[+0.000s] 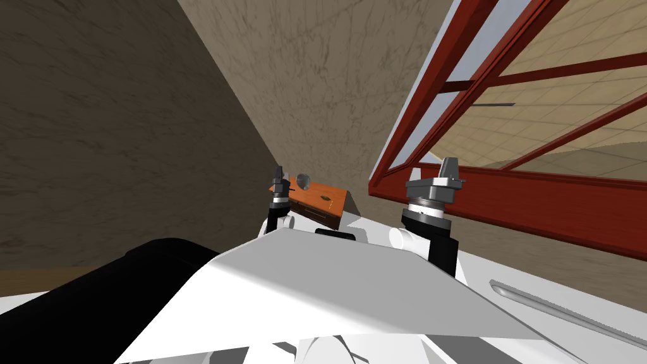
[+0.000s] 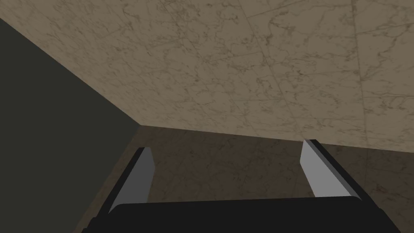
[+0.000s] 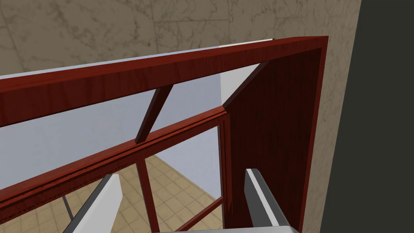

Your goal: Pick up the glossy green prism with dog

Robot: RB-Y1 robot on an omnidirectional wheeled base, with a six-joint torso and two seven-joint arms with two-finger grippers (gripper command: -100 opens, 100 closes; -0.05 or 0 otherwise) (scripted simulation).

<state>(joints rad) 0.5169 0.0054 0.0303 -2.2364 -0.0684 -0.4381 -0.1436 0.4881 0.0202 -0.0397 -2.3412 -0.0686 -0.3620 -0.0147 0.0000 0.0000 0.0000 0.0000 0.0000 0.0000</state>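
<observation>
Orange-brown cabinet [image 1: 319, 199] with grey object [image 1: 303, 180], head view | left end effector [image 2: 226, 145] spread | right end effector [image 3: 184, 174] spread

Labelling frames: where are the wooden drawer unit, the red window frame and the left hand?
wooden drawer unit [image 1: 319, 193], head view, its top.
red window frame [image 3: 121, 77], right wrist view, outer rail.
left hand [image 2: 227, 145], left wrist view, between fingertips.

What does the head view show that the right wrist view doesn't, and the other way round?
Head view's extras: a brown drawer cabinet with a small grey rounded thing on it, and the left gripper. Right wrist view's extra: the far corner of the red window frame. Shared: that frame, the right gripper, open, and tan tiles beyond the glass.
</observation>
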